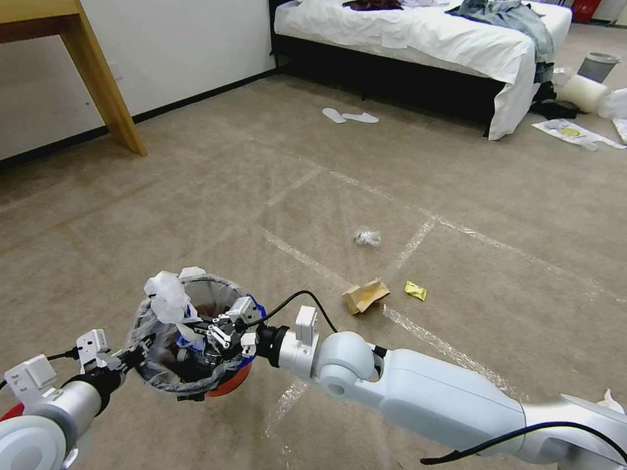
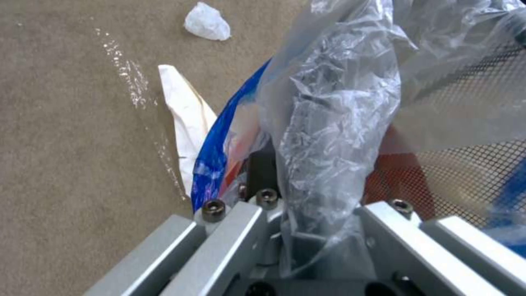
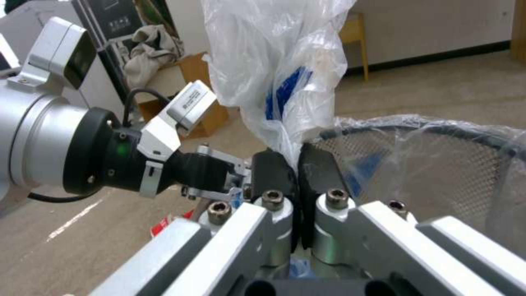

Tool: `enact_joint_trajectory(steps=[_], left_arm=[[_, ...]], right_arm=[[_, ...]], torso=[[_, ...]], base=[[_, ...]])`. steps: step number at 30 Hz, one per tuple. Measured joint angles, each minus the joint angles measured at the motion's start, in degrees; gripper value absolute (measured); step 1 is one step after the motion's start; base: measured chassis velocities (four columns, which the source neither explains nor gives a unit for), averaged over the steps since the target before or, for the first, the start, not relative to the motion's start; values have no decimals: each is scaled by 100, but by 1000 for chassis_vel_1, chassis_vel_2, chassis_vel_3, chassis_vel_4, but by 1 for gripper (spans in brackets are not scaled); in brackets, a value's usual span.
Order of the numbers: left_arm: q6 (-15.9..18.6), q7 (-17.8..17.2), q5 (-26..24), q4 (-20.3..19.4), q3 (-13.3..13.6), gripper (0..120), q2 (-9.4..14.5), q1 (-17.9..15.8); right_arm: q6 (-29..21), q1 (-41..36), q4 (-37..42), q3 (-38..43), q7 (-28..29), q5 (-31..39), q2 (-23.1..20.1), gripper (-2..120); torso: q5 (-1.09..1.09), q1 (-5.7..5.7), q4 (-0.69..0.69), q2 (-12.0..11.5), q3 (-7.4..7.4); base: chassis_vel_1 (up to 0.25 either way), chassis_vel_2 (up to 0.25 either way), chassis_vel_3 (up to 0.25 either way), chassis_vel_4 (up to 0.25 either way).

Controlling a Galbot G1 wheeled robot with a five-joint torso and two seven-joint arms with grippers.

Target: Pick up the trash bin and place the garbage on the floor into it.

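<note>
Your left gripper (image 1: 134, 356) is clamped on the near-left rim of the trash bin (image 1: 189, 339), holding it just above the carpet (image 1: 196, 196). The bin is a round bucket: red plastic at its base, dark mesh walls, and a crinkled clear bag liner draped over the rim, with a strip of glossy blue bag edge (image 2: 216, 152) running along one side. From the left wrist you see wrinkled film bunched between the jaws and spilling over the metal finger mounts.

Your right gripper (image 1: 219, 333) reaches in over the bin's far-right rim. Its black pads (image 3: 274, 174) are pressed together on a wad of thin white plastic (image 3: 274, 61), a soft, puffy piece with blue print that stands up above the rim.

Out on the carpet, off to the right of the bin, lie three bits of litter: a small crumpled clear plastic wad (image 1: 367, 237), a flattened brown cardboard carton (image 1: 366, 295) with torn flaps, and just to its right a tiny shiny yellow wrapper (image 1: 415, 290). They sit near shiny strips of clear tape (image 1: 418, 238) stuck in lines across the carpet. Under the bin, the left wrist shows a pointed white paper scrap (image 2: 183, 119) and a rounded white tissue lump (image 2: 207, 22) lying on the carpet.
</note>
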Motion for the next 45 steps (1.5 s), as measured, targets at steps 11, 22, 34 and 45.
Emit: enact_joint_trajectory(steps=[11,22,34,45], left_arm=[[0,5,9,-4,-10,1,-28,-2],[0,14,15,-4,-25,1,-55,19],[0,21,27,16,-16,1,-62,10],[0,25,33,41,-18,1,-62,16]], right_arm=[[-26,12,-23,-65,2,-51,2,33],[-21,32,-79,-82,-6,-127,38,73],[39,17,-88,-49,-11,-199,6,100],[74,10,-86,47,-12,-195,47,100]], torso=[[0,0,0,0,0],[0,0,0,0,0],[0,0,0,0,0],[0,0,0,0,0]], base=[[0,0,0,0],[0,0,0,0],[0,0,0,0],[0,0,0,0]])
